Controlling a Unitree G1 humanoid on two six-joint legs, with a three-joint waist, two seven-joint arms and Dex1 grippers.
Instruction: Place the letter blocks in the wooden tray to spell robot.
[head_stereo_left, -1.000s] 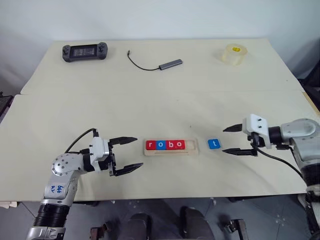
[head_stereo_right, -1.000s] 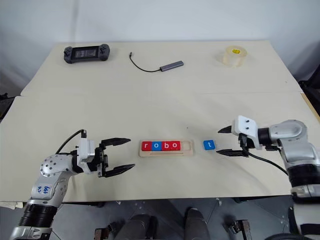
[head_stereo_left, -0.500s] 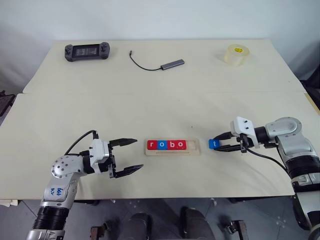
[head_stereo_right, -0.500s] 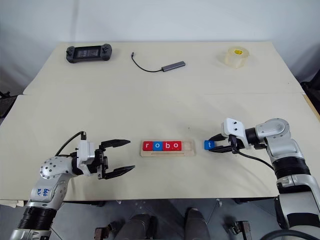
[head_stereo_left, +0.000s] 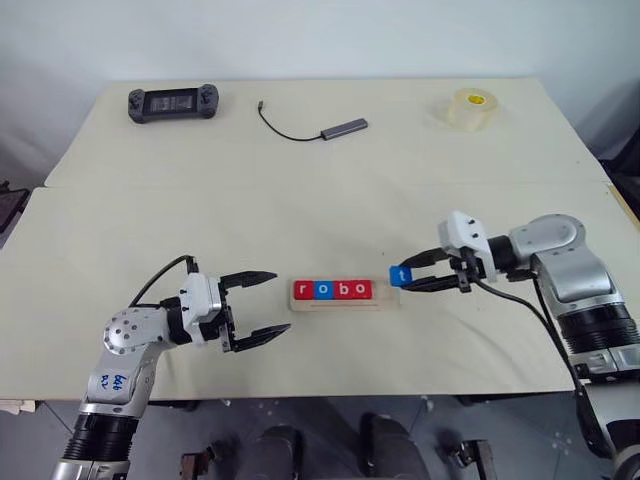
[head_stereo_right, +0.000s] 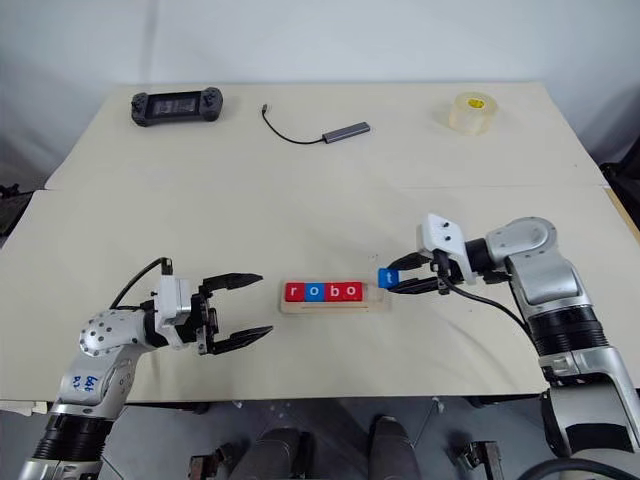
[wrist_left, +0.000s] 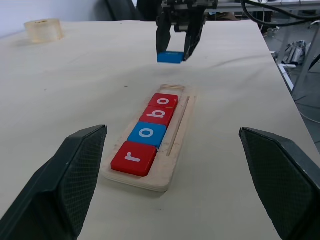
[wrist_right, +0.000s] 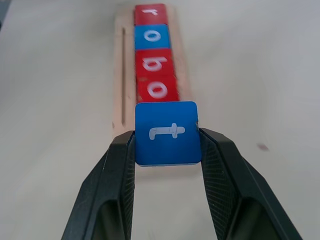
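Head view: my right gripper (head_stereo_left: 414, 279) pinches the blue t block (head_stereo_left: 400, 276) just above the wooden tray (head_stereo_left: 345, 301)'s right end; r, o, b, o fill all but the last space of its slot. Left wrist view: my left gripper (wrist_left: 170, 165) gapes wide, empty, facing the tray.

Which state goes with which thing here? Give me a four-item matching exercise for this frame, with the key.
Things:
1. blue t block
2. wooden tray
3. left gripper
4. tape roll

States:
A. open, holding nothing, beside the r end of the row
B. lifted off the table, pinched in the right gripper
C. at the far right corner of the table
D. holds r, o, b, o, with the last slot free

Pairs: 1-B, 2-D, 3-A, 4-C
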